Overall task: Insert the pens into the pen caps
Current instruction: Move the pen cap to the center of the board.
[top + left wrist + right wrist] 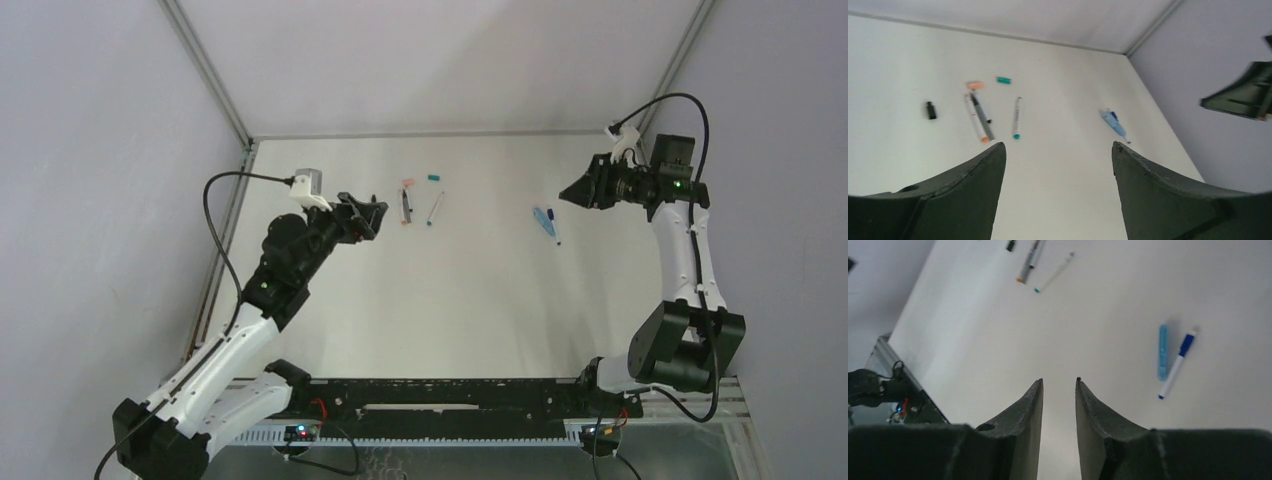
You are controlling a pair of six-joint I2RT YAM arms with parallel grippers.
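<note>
Our left end effector (pixel 1058 146) gapes empty, pens (pixel 983 117) at eleven o'clock lying twelve-to-six; our right end effector (pixel 1059 381) stands slightly apart.

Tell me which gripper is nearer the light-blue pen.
Right. The right gripper is close by the light-blue pen, just to its right; the left gripper is far to its left, past the other pens.

I counted six pens in all: an orange-tipped white pen (pixel 975 119), a grey pen (pixel 983 117) and a black-tipped white pen lying together, one teal-tipped white pen (pixel 1017 117), one thicker light-blue pen (pixel 1113 125) and one blue-ended white pen (pixel 1175 367). By barrel colour I had four white, one grey and one light-blue. Loose pen caps came to three: one black cap (pixel 931 110), one salmon-pink cap (pixel 975 85) and one teal cap (pixel 1004 80).
</note>
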